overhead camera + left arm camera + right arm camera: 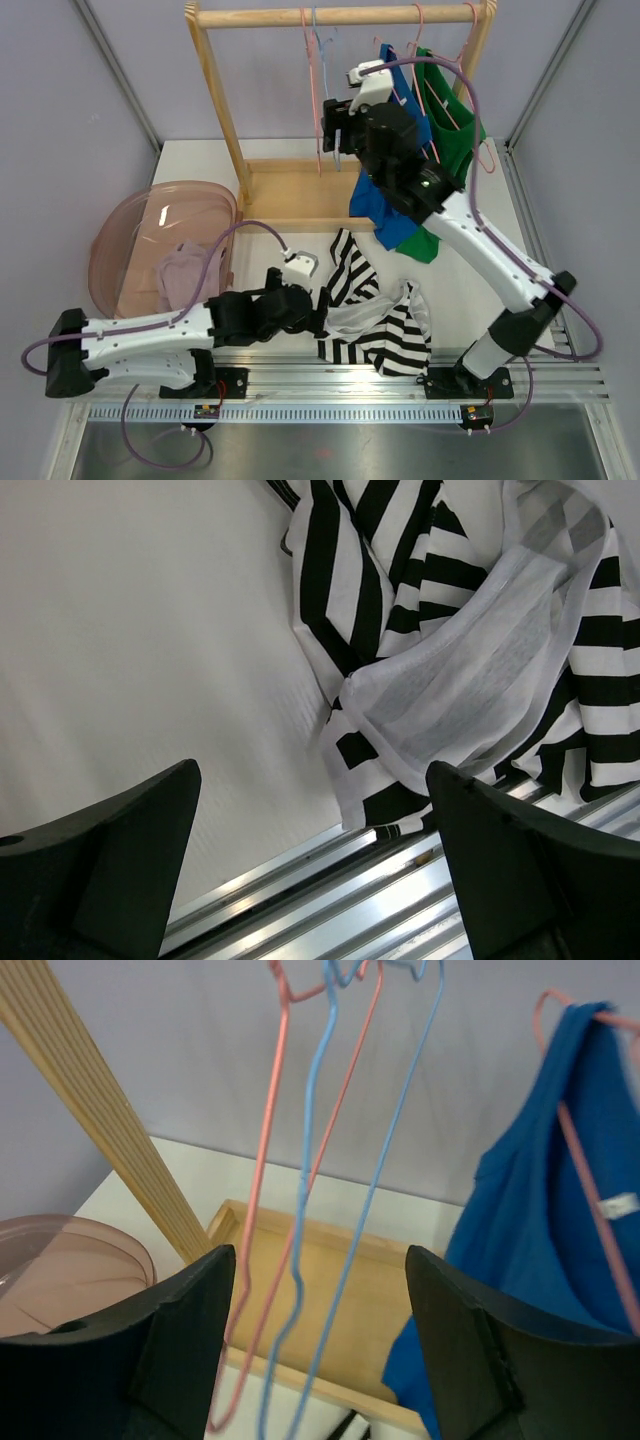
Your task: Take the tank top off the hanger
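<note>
I log left jaws spread wide, empty, over the crumpled black-and-white striped tank top on the table. Right jaws parted, empty, facing thin pink wire hanger and blue wire hanger.

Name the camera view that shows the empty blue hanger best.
Right wrist: the blue hanger hangs close up, its wire outline clear against the wall. Top external shows only a thin sliver of it under the wooden rail; left wrist shows none of it.

A wooden rack is standing at the back of the white table, while a translucent pink tub is sitting at its left, holding pale cloth.
</note>
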`<state>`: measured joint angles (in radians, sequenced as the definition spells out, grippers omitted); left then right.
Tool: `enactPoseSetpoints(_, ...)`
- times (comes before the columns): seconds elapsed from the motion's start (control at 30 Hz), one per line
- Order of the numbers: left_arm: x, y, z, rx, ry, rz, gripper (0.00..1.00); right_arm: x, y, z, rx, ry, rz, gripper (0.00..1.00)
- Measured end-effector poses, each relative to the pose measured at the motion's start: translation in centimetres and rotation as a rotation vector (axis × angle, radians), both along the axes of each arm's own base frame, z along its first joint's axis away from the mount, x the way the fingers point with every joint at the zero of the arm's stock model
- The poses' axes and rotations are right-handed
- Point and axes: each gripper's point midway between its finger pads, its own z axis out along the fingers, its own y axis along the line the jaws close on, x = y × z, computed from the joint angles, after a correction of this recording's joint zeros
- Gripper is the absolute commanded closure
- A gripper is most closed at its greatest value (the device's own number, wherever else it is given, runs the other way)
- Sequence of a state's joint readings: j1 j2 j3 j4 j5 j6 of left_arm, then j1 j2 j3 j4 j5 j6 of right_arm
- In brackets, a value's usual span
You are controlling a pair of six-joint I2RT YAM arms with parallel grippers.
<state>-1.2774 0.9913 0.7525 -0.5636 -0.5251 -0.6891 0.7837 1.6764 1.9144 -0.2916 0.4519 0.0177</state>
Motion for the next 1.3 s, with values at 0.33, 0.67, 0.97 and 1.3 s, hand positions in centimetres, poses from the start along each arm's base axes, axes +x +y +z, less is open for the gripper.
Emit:
enactPoseSetpoints(0.33,1.1,-8.9,-3.0,0.033,0.060,-0.093,0.01,-14.2,-13.4,7.1,0.156,-0.133,0.028,0.00)
enactPoseSetpoints(0.67,0.9,-13.4,-12.1,0.208,0.176,-0.146,0.13,-23.7,-20.1,-2.9,0.220,-0.001,0.110,0.01)
enactPoseSetpoints(0.97,0.1,-13.6,-11.3,0.169,0.175,-0.134,1.00,-25.5,-21.1,-3.8,0.248,0.018,0.139,0.01)
enactPoseSetpoints(1.3,2.9,-4.9,0.2,0.154,-0.007,0.067,1.00,-25.8,-21.0,-5.3,0.236,0.043,0.147,0.00)
